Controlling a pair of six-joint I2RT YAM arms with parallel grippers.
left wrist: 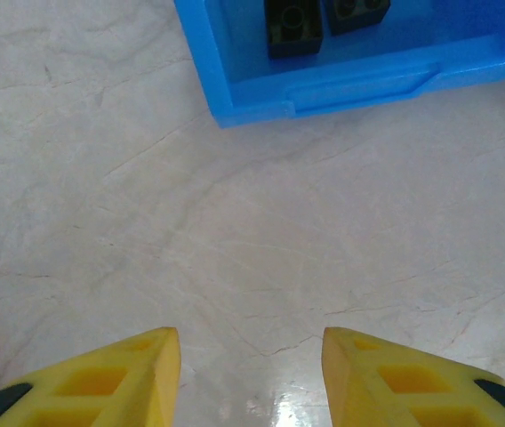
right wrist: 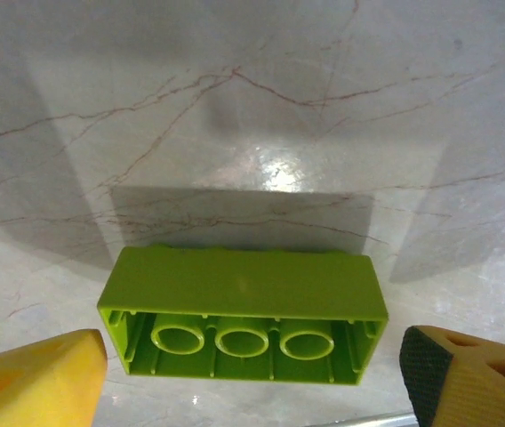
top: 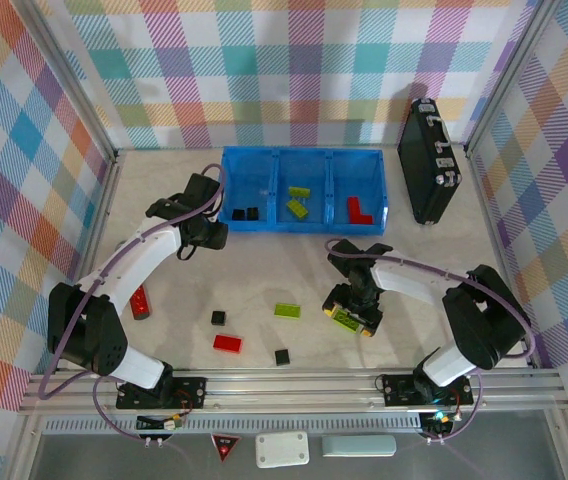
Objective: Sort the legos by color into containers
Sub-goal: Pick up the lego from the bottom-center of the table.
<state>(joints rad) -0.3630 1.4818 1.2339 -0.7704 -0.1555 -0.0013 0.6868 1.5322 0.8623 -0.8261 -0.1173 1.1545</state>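
Note:
The containers are three compartments of one blue tray (top: 304,226). Black legos (top: 246,213) lie in the left one, lime-green ones (top: 297,205) in the middle, a red one (top: 358,210) in the right. My right gripper (top: 352,316) is open and low over the table. A lime-green lego (right wrist: 244,307) lies on its side between the fingers with a gap at each end. My left gripper (top: 207,236) hangs open and empty by the tray's front-left corner (left wrist: 261,98), where black legos (left wrist: 292,22) show inside. My left gripper (left wrist: 251,336) has bare table under it.
Loose legos lie on the table: a red one (top: 141,302) under the left arm, a black square (top: 218,317), a red one (top: 228,343), a black square (top: 282,356), a green one (top: 287,311). A black case (top: 429,160) stands right of the tray.

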